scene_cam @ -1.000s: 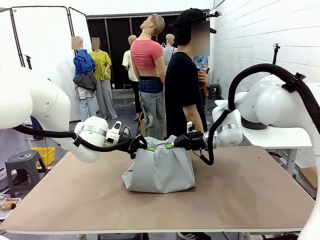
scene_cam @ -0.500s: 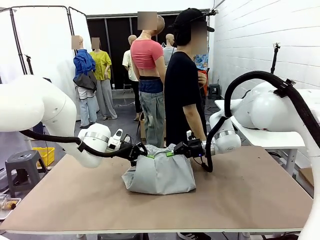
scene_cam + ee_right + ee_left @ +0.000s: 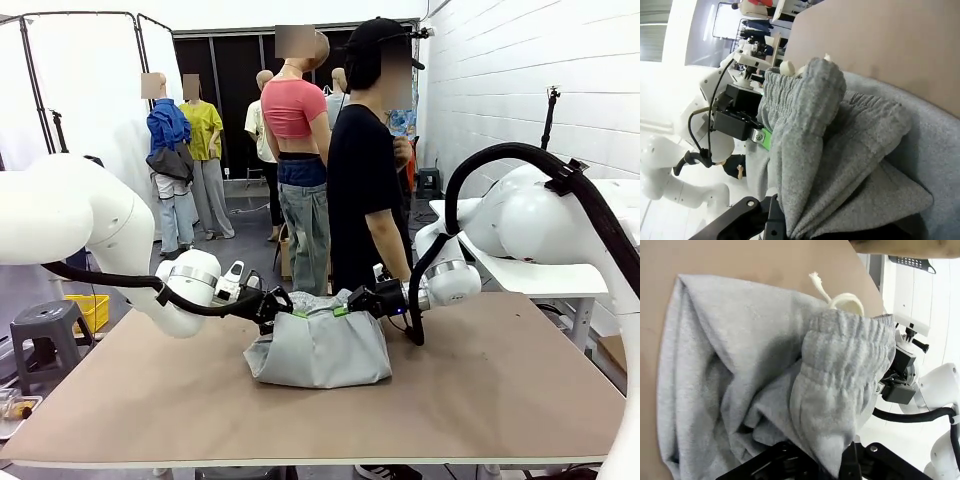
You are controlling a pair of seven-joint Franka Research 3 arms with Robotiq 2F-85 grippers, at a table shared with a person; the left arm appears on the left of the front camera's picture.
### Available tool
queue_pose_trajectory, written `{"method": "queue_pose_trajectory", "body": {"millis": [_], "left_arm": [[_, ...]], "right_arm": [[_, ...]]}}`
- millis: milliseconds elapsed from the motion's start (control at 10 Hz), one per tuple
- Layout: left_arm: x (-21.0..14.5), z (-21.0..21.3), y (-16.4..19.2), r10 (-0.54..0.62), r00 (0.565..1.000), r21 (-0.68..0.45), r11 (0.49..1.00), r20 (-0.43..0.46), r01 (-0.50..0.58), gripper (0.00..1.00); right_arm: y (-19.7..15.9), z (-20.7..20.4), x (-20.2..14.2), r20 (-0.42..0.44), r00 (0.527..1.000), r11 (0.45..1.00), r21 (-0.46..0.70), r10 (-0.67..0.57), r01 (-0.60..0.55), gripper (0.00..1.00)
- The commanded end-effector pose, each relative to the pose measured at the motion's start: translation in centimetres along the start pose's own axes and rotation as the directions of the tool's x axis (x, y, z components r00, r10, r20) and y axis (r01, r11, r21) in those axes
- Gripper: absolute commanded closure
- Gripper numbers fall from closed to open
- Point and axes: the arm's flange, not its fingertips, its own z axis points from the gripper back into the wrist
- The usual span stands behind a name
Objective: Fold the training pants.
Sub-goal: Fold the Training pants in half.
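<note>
Training pants (image 3: 320, 350) sit bunched mid-worktop (image 3: 500, 390), already doubled over, waistband up on the far edge facing the person. Your left claw (image 3: 287, 308) is pinched shut on the waistband's left end, right claw (image 3: 352, 302) shut on its right end, both just above the pile. Waistband's long axis runs claw to claw, across the worktop. White drawstring (image 3: 840, 299) pokes out at the waistband top. Neither arm is nearer; each owns its corner. Next move, I'd judge, depends on keeping both corners level while laying the band down.
</note>
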Motion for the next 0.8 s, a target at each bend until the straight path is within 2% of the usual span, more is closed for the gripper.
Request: {"method": "queue_pose_trajectory", "body": {"millis": [0,200,300,500,700], "left_arm": [[0.6,1.4,0.8,0.033,0.999,0.051,0.998,0.034,-0.035,0.50],[0.7,1.5,0.8,0.030,0.998,0.049,0.998,0.049,-0.032,0.11],[0.7,1.7,0.8,0.025,0.998,0.052,0.998,0.053,-0.028,0.00],[0.7,2.8,0.6,0.019,0.994,0.063,0.998,0.106,-0.026,0.00],[0.6,5.7,0.0,0.006,0.985,0.095,0.995,0.171,-0.023,0.00]], "right_arm": [[-0.4,1.8,1.7,0.031,0.999,0.997,-0.073,-0.033,0.035,0.56],[0.0,2.7,1.8,0.043,0.998,0.995,-0.093,-0.037,0.041,0.17],[0.1,3.1,1.7,0.056,0.998,0.992,-0.122,-0.038,0.044,0.00],[0.6,4.6,1.7,0.081,0.996,0.985,-0.165,-0.029,0.042,0.00],[1.3,6.1,1.4,0.096,0.995,0.976,-0.215,-0.014,0.035,0.00]]}}
